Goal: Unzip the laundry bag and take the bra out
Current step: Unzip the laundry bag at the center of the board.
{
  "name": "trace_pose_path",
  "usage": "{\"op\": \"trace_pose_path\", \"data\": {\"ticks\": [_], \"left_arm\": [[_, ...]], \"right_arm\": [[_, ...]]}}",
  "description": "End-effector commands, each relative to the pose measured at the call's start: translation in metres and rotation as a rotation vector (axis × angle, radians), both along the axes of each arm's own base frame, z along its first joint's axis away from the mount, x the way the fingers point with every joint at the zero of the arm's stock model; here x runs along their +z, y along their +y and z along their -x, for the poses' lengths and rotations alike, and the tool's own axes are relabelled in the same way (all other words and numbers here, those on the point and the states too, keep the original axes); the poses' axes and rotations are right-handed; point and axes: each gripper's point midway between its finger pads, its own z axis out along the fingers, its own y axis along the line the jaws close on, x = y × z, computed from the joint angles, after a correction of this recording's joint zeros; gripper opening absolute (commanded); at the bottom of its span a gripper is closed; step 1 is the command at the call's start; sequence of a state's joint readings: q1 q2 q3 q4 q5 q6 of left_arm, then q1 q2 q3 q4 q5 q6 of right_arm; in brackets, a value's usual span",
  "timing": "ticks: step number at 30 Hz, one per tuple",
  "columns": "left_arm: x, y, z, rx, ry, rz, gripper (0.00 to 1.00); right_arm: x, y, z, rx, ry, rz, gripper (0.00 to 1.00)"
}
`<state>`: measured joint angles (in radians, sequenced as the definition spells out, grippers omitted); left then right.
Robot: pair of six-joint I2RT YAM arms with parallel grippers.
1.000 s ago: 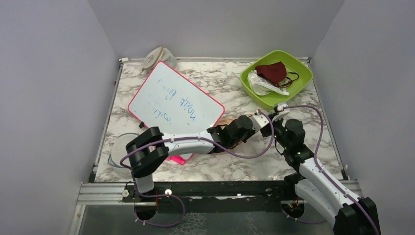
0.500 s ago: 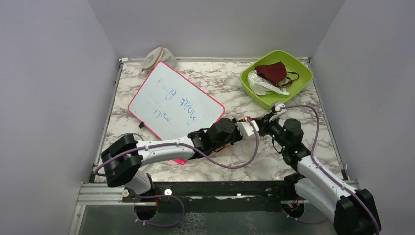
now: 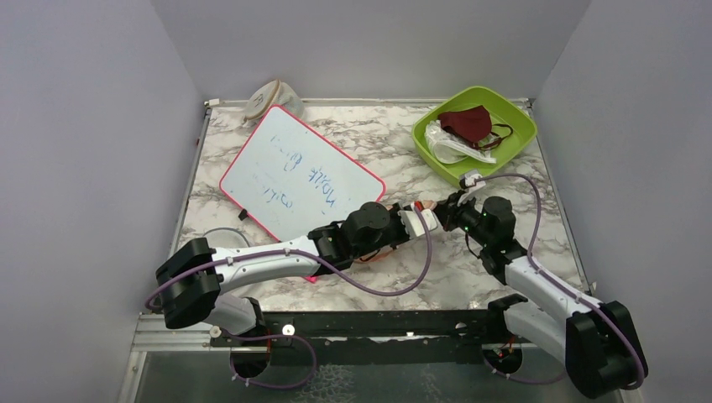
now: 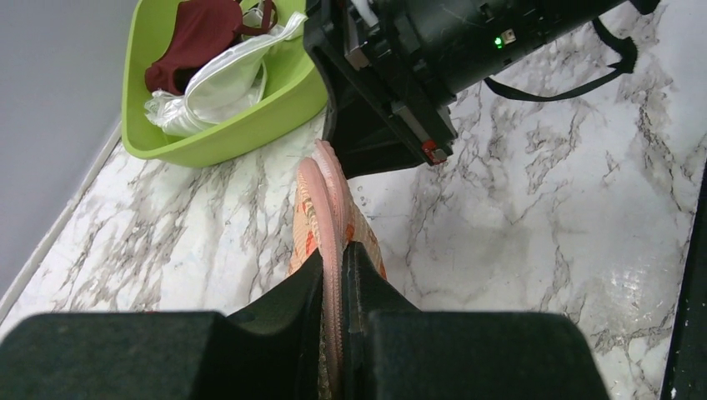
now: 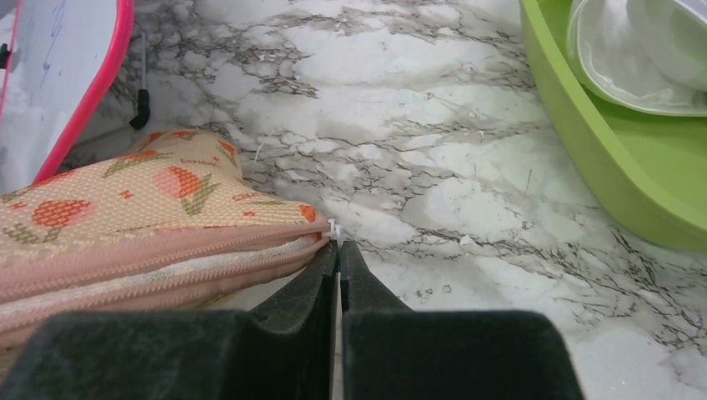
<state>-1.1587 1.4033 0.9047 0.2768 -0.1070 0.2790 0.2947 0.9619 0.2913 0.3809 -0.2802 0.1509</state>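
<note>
Right wrist view: R gripper (image 5: 338,248) was shut on zip pull (image 5: 334,230) at bag (image 5: 125,208) end, mid-frame. L gripper (image 4: 333,260) pinched bag's pink edge mid-frame. Unzip step, zip looked open; next: R lets go of pull, then L opens too; bra unseen

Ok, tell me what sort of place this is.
Probably a robot test cell: plain grey walls box in a marble-pattern table, two arms are bolted to a metal rail, with a whiteboard and green bin as props.
</note>
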Motion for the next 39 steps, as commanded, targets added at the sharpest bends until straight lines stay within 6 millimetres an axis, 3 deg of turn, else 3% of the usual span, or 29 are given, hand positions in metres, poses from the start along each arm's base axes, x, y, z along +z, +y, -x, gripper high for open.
{"op": "trace_pose_path", "data": {"ticks": [1, 6, 10, 12, 14, 16, 19, 21, 23, 28, 31, 35, 39], "left_arm": [[0.052, -0.020, 0.011, -0.076, -0.031, 0.168, 0.00], [0.054, -0.023, 0.014, -0.084, -0.006, 0.202, 0.00], [0.059, -0.024, 0.018, -0.098, 0.003, 0.224, 0.00], [0.059, -0.024, 0.015, -0.083, 0.010, 0.227, 0.00], [0.057, -0.022, 0.009, -0.031, 0.035, 0.238, 0.00], [0.050, -0.020, 0.001, 0.026, 0.062, 0.240, 0.00], [0.035, -0.022, -0.009, 0.104, 0.111, 0.234, 0.00], [0.027, -0.027, -0.012, 0.127, 0.143, 0.228, 0.00], [0.014, -0.035, -0.014, 0.136, 0.175, 0.207, 0.00], [-0.008, -0.051, -0.019, 0.164, 0.224, 0.152, 0.00], [-0.022, -0.063, -0.019, 0.170, 0.267, 0.127, 0.02], [-0.045, -0.086, -0.010, 0.141, 0.330, 0.094, 0.16], [-0.054, -0.100, 0.004, 0.070, 0.377, 0.083, 0.44]], "right_arm": [[0.008, 0.008, -0.008, 0.035, -0.011, -0.025, 0.01], [0.013, 0.017, -0.008, 0.067, -0.058, -0.091, 0.01], [0.004, 0.026, 0.001, 0.125, -0.043, -0.130, 0.01], [0.000, 0.020, -0.004, 0.062, -0.014, -0.144, 0.01], [-0.002, 0.000, -0.018, -0.104, 0.069, -0.145, 0.04], [0.000, -0.022, -0.026, -0.249, 0.131, -0.100, 0.24], [0.004, -0.069, -0.026, -0.570, 0.264, -0.078, 0.68], [0.010, -0.093, -0.018, -0.723, 0.325, -0.065, 0.85], [0.023, -0.102, -0.012, -0.770, 0.319, -0.069, 0.92], [0.068, -0.119, -0.002, -0.824, 0.253, -0.048, 0.97], [0.112, -0.121, 0.003, -0.794, 0.185, -0.046, 0.99], [0.174, -0.114, 0.016, -0.699, 0.074, -0.092, 1.00], [0.207, -0.131, 0.038, -0.787, 0.001, -0.203, 1.00]]}}
